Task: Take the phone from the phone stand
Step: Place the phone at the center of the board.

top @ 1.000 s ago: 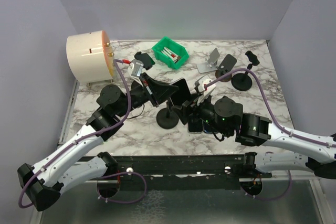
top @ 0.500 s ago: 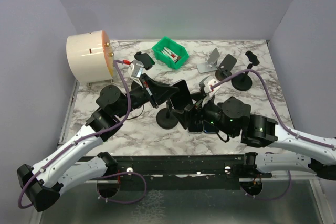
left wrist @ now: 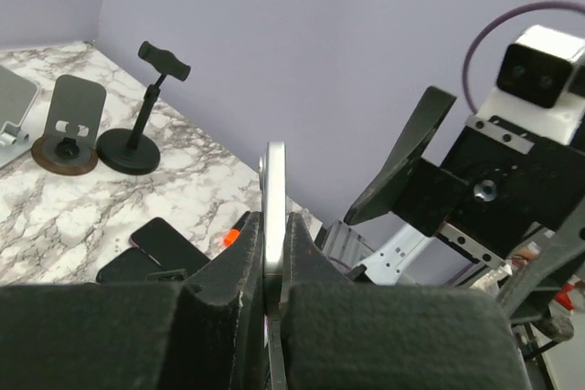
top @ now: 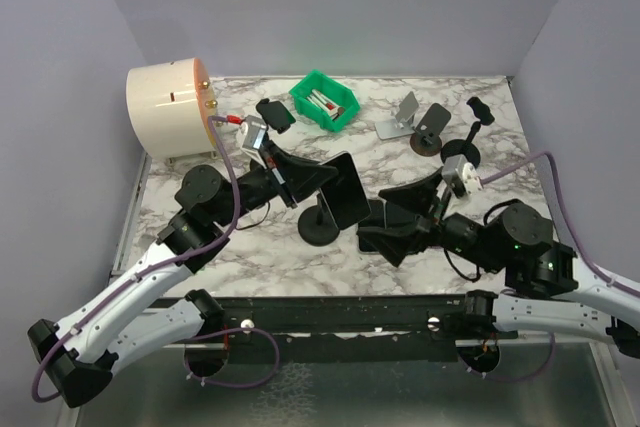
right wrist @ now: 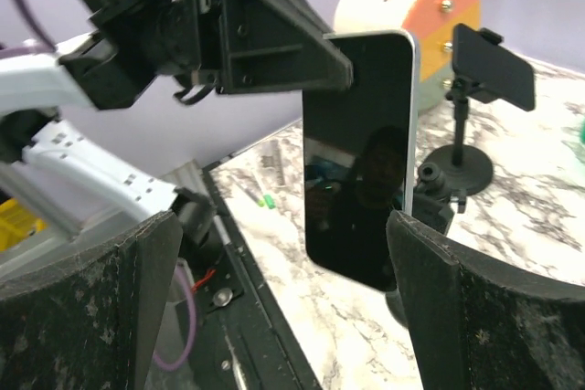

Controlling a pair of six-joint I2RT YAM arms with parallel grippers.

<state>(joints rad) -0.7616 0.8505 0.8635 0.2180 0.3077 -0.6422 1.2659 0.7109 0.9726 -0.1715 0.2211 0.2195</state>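
the left gripper is clamped shut on the phone, one finger pressed on each face, so the phone shows upright and edge-on in the left wrist view. the phone is above the round black base of the phone stand, near the middle of the marble table. whether it touches the stand's cradle cannot be told. the right gripper hangs just right of the phone, jaws spread wide with nothing between them, facing its dark screen. a green bin lies at the far edge.
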